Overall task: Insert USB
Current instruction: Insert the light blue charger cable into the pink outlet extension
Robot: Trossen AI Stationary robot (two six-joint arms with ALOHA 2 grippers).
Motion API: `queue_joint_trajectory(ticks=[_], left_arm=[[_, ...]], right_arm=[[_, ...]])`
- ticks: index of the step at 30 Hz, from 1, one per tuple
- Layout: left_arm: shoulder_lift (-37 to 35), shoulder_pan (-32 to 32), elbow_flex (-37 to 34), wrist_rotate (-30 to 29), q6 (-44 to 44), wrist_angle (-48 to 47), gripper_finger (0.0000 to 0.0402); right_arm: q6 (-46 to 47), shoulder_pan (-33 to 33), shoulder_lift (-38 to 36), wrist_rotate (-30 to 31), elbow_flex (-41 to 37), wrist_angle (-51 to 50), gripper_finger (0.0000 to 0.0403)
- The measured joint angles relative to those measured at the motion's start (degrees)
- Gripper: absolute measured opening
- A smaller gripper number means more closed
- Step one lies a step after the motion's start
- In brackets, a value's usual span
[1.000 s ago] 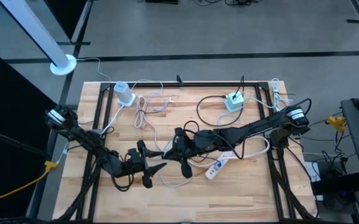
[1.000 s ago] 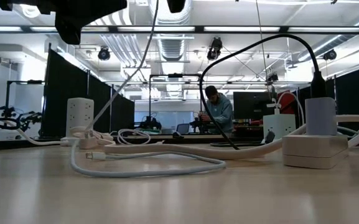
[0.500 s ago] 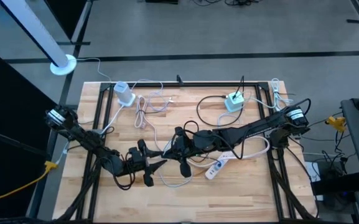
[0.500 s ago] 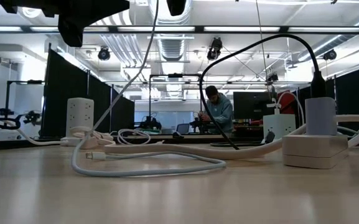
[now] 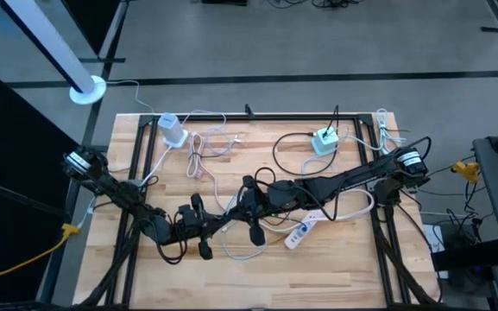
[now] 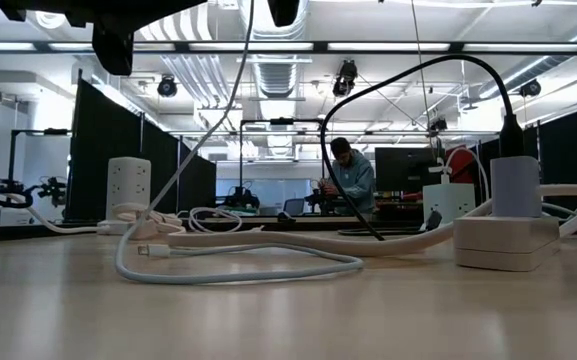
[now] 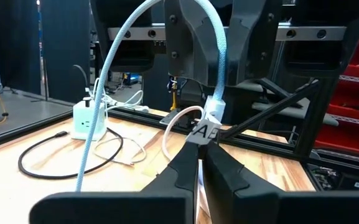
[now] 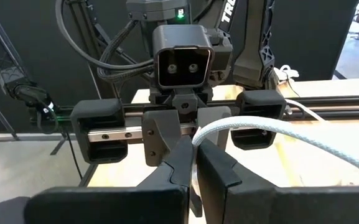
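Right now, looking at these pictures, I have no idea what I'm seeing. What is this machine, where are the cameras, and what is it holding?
It is a robot with two dark arms at a wooden table. One picture looks straight down on it, one looks level across the tabletop, and two come from cameras on the wrists. The arms meet mid-table. The left tool is shut on the plug end of a white cable. The right tool is shut on the same cable, facing the left one. Also on the table lie a white power strip, two white chargers and loose cords. Far behind, a person stands in the room.
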Motion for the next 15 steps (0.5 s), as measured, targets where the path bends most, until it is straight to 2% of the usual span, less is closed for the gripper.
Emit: queue_joint_trajectory(ticks=[3,11,15], left_arm=[[0.0,0.0,0.0,0.0,0.0,0.0,0.0001],[0.0,0.1,0.0,-0.5,0.0,0.2,0.0001],[0.0,0.1,0.0,-0.5,0.0,0.2,0.0001]], right_arm=[[0.2,0.0,0.0,-0.2,0.0,-0.6,0.0012],[0.2,0.1,0.0,-0.4,0.0,-1.1,0.0078],[-1.8,0.2,0.0,-0.4,0.0,-1.5,0.0082]])
